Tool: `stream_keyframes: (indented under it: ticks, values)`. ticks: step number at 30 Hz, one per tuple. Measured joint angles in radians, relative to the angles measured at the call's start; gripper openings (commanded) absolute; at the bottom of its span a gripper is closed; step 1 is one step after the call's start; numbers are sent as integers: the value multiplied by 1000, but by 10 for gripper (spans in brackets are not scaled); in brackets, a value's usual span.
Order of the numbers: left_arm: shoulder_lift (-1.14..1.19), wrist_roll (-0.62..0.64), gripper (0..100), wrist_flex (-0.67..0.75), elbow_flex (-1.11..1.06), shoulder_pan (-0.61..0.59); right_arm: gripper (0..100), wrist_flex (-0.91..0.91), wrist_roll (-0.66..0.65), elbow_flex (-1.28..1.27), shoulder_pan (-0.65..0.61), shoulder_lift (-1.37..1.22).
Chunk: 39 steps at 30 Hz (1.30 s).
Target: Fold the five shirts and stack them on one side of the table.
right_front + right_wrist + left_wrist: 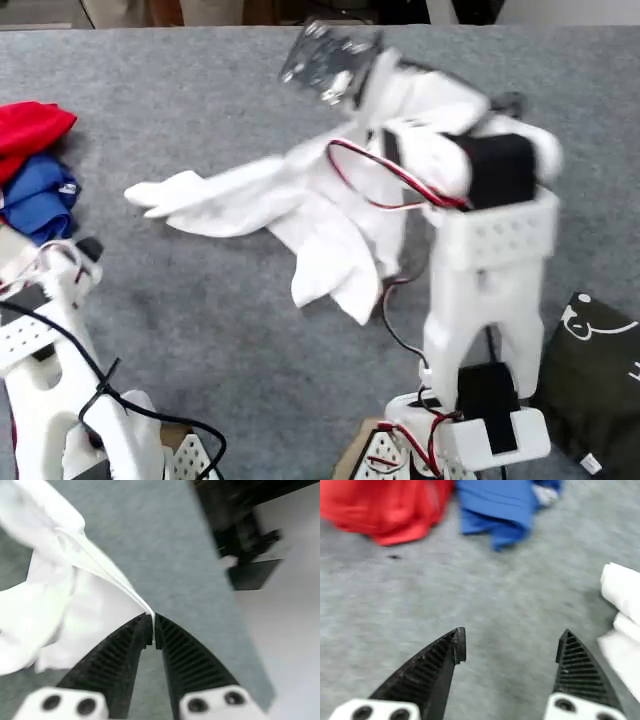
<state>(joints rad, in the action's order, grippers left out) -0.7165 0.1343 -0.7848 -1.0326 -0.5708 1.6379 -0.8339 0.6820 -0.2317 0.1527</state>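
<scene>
Shirt point(60, 595), white, edge pinched between right jaws; left jaws spread.

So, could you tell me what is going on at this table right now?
Two robot arms are at a shirt-folding job. The right gripper is shut on a thin edge of the crumpled white fabric shirt, which sprawls across the middle of the grey carpeted table. The left gripper is open above bare table, holding nothing. A bunched red shirt and blue shirt lie at one side, and a black garment lies at the other.
</scene>
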Motion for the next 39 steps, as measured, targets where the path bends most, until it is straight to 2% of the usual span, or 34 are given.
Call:
stream_keyframes:
  ticks: [3, 7, 14, 18, 21, 25, 29, 33, 39]
  values:
    - [0, 83, 295, -25, 43, 118, 5, 0, 0, 112, 28, 3]
    - [0, 192, 293, -26, 81, 287, 5, -15, 0, 127, 78, 9]
    - [175, 316, 292, -21, 221, 542, 5, -123, 0, -83, 163, -23]
    - [367, 318, 292, -110, 361, 624, 5, -262, 34, -265, 203, -74]
    - [477, 250, 292, -184, 443, 686, 5, -404, 44, -399, 212, -118]
    - [494, 66, 278, -261, 460, 783, 5, -568, 81, -516, 212, -190]
    - [494, -78, 270, -269, 460, 783, 5, -628, 107, -526, 212, -264]
    - [509, -107, 267, -219, 431, 736, 5, -655, 110, -526, 212, -293]
    - [629, -81, 267, -83, 410, 729, 5, -660, 110, -526, 203, -301]
